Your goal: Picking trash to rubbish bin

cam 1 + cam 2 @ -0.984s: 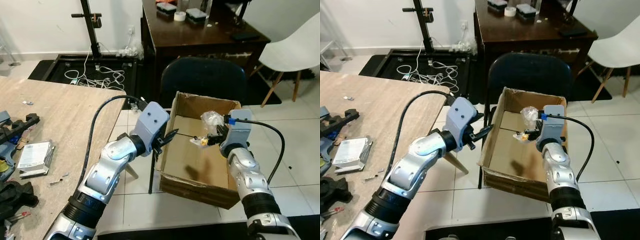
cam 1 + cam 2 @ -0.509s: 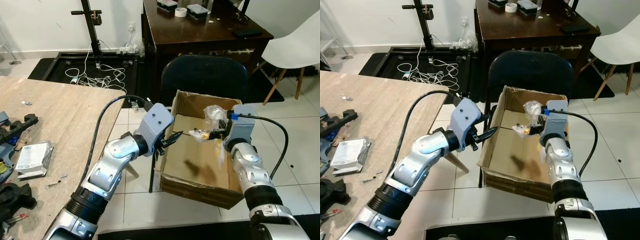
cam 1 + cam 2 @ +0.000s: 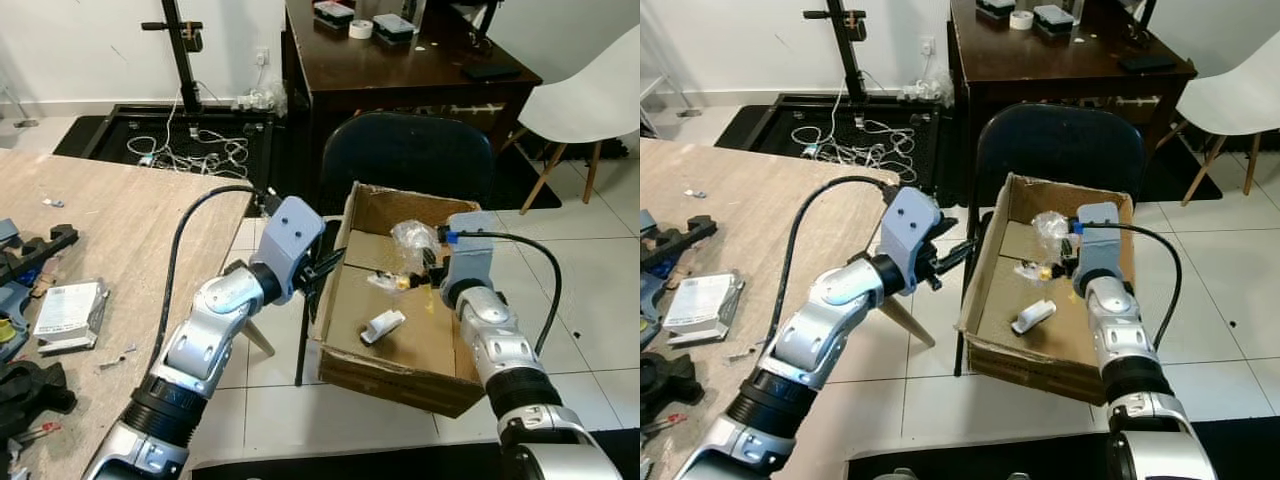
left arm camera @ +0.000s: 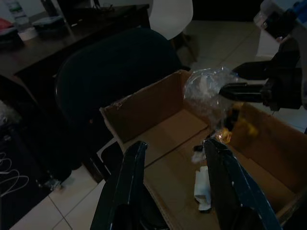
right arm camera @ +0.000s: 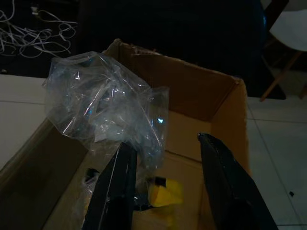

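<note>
Since half a second ago, a small white piece of trash [image 3: 383, 324] has landed on the floor of the cardboard box [image 3: 345, 352], where only a blurred shadow showed before, and your left arm has drawn back a little from the box's near wall.

Your right end effector [image 3: 428, 266] hangs over the box interior with its fingers parted. A crumpled clear plastic bag [image 5: 105, 109] sits just ahead of its fingertips, draped against one finger [image 5: 117, 191]; you cannot tell from these views whether the bag is still caught on that finger or already falling free. A yellow scrap [image 5: 165, 191] lies between the fingers and below them, close to the box floor.

Your left end effector [image 3: 958, 254] is just outside the box, beside its left wall, fingers spread and holding nothing.

You look to be at the release step: one piece is in, and the bag appears to be the last of this load. Next, you probably need to shake or lift the right end effector clear so the bag drops inside and does not ride back out on the finger. Watch that light plastic, since it may cling. After that, turn back to the worktop [image 3: 120, 230] on your left, where more clutter waits.
</note>
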`<state>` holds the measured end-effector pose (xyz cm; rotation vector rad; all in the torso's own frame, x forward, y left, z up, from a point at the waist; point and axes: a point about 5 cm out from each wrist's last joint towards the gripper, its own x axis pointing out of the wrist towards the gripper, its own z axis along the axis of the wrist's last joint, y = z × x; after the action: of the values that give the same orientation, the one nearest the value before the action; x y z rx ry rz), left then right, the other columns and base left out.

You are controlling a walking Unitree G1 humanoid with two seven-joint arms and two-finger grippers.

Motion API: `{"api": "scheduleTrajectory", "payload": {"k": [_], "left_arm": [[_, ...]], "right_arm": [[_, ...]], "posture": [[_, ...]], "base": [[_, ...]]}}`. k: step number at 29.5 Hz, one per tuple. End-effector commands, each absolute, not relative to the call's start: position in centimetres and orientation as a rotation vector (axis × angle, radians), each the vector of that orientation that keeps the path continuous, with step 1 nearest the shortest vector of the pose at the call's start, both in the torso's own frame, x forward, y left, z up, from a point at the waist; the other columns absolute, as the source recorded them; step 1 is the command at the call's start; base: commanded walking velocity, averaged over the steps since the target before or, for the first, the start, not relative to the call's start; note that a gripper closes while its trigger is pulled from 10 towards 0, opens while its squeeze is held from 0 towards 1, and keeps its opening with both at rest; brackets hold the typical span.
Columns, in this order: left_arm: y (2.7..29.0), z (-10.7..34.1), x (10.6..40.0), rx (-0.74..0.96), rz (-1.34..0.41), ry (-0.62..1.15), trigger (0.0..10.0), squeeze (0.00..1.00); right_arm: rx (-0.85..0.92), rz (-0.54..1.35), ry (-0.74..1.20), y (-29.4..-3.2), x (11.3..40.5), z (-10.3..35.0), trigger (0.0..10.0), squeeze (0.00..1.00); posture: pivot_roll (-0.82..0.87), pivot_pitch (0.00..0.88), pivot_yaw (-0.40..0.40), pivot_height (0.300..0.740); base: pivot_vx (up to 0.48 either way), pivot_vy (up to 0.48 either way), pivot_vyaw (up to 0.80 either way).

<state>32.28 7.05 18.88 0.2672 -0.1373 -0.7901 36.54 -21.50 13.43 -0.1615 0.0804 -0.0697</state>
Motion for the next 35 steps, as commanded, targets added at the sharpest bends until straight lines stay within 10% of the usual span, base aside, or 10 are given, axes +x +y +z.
{"api": "scheduleTrajectory", "payload": {"k": [1, 7, 8, 16, 19, 22, 23, 24, 34, 35], "left_arm": [[7.0, 18.4, 32.1, 0.269, -0.796, -0.120, 10.0, 0.00], [7.0, 18.7, 32.3, 0.280, -0.794, -0.128, 10.0, 0.00], [6.9, 18.6, 32.4, 0.279, -0.796, -0.128, 10.0, 0.00], [6.7, 18.5, 32.4, 0.272, -0.788, -0.126, 10.0, 0.00], [6.8, 18.5, 32.3, 0.268, -0.787, -0.125, 10.0, 0.00], [6.8, 18.5, 32.3, 0.268, -0.785, -0.125, 10.0, 0.00], [6.8, 18.4, 32.3, 0.269, -0.781, -0.124, 10.0, 0.00], [6.8, 18.4, 32.4, 0.270, -0.779, -0.124, 10.0, 0.00], [7.0, 18.4, 32.4, 0.274, -0.773, -0.121, 10.0, 0.00], [6.9, 18.3, 32.3, 0.274, -0.775, -0.120, 10.0, 0.00]], "right_arm": [[-0.139, -0.057, 0.082, -21.6, 36.4, 13.2, 10.0, 0.87], [-0.196, -0.095, 0.138, -22.2, 36.3, 12.7, 10.0, 1.00], [-0.096, -0.099, 0.199, -22.4, 36.2, 12.0, 10.0, 0.00], [-0.439, -0.166, 0.336, -25.2, 35.6, 10.7, 10.0, 0.00], [-0.008, -0.227, 0.349, -25.0, 35.6, 10.2, 10.0, 0.00], [-0.166, -0.226, 0.377, -25.6, 35.4, 10.1, 10.0, 0.00], [0.353, -0.254, 0.386, -25.2, 35.3, 9.4, 10.0, 0.00], [-0.247, -0.260, 0.434, -26.6, 34.9, 9.6, 10.0, 0.00], [-0.047, -0.366, 0.431, -28.3, 33.8, 8.7, 10.0, 0.00], [0.244, -0.417, 0.421, -28.0, 33.9, 8.5, 10.0, 0.00]], "posture": [[0.10, 0.102, 0.005, 0.740], [0.11, 0.101, 0.006, 0.740], [0.10, 0.097, 0.009, 0.740], [0.09, 0.096, 0.002, 0.740], [0.09, 0.096, 0.002, 0.740], [0.09, 0.096, 0.001, 0.740], [0.10, 0.097, -0.001, 0.740], [0.10, 0.097, -0.005, 0.740], [0.09, 0.100, -0.001, 0.740], [0.09, 0.100, -0.001, 0.740]], "base": [[0.000, 0.000, 0.00], [0.000, 0.000, 0.00], [0.000, 0.000, 0.00], [0.000, 0.000, 0.00], [0.000, 0.000, 0.00], [0.000, 0.000, 0.00], [0.000, 0.000, 0.00], [0.000, 0.000, 0.00], [0.000, 0.000, 0.00], [0.000, 0.000, 0.00]]}}
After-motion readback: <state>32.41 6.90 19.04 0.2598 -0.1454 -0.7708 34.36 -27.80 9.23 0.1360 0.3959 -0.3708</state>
